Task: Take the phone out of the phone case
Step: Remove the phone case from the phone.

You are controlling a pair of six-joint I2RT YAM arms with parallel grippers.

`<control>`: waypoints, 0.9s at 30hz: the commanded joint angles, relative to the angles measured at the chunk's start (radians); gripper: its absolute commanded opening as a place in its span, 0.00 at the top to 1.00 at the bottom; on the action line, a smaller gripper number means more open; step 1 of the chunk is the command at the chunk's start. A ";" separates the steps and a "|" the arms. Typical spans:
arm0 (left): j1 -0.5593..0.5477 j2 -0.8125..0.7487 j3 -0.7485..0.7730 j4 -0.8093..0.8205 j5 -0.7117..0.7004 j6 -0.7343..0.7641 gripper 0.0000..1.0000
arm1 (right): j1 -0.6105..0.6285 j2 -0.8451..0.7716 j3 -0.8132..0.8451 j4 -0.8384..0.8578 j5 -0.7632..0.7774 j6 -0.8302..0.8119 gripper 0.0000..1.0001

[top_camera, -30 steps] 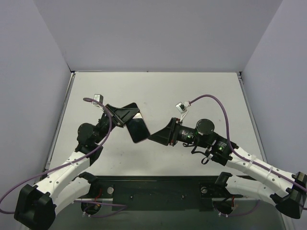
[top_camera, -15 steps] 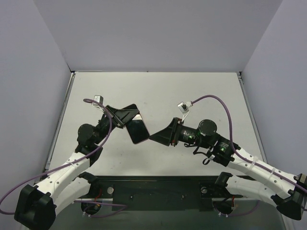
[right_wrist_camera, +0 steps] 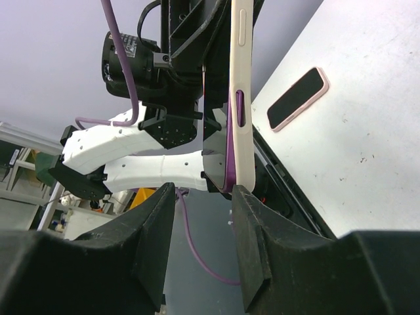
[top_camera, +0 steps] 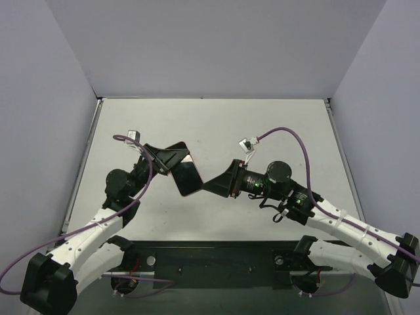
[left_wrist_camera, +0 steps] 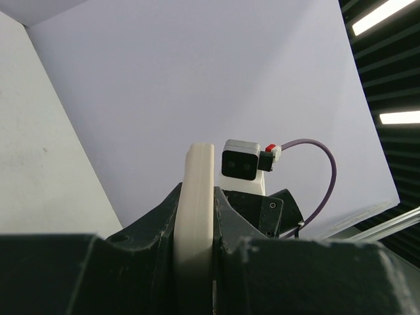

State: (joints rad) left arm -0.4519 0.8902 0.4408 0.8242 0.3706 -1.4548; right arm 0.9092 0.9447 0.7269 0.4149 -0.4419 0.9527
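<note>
My left gripper is shut on the cream phone case and holds it roughly flat above the table. In the left wrist view the case is clamped between both fingers of the left gripper. In the right wrist view the case shows edge-on, with the phone's purple rim and dark screen on its left side. My right gripper is open. The case's lower end is just in front of the gap, close to the right finger. I cannot tell if they touch. The right gripper meets the case's lower right corner.
A small dark slab with a pink rim shows on the white table in the right wrist view; it does not show from above. Purple cables arc over both arms. A black rail runs along the near edge.
My right gripper has moved slightly left, near the case's lower corner. The left gripper and the case have hardly moved.
</note>
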 commanded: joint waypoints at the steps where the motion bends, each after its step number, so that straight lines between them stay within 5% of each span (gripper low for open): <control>1: -0.004 0.003 0.035 0.127 0.014 -0.033 1.00 | -0.007 0.017 0.011 0.070 -0.009 -0.002 0.64; 13: -0.004 0.030 0.053 0.193 0.039 -0.137 1.00 | -0.006 0.193 -0.017 0.122 0.009 -0.043 0.64; 27: -0.024 0.092 0.070 0.222 0.162 -0.147 1.00 | -0.056 0.278 -0.041 0.450 -0.066 0.181 0.67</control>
State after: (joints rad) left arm -0.4290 0.9939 0.4339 0.8780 0.3779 -1.5337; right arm 0.8963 1.1984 0.7158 0.7113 -0.5335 1.0473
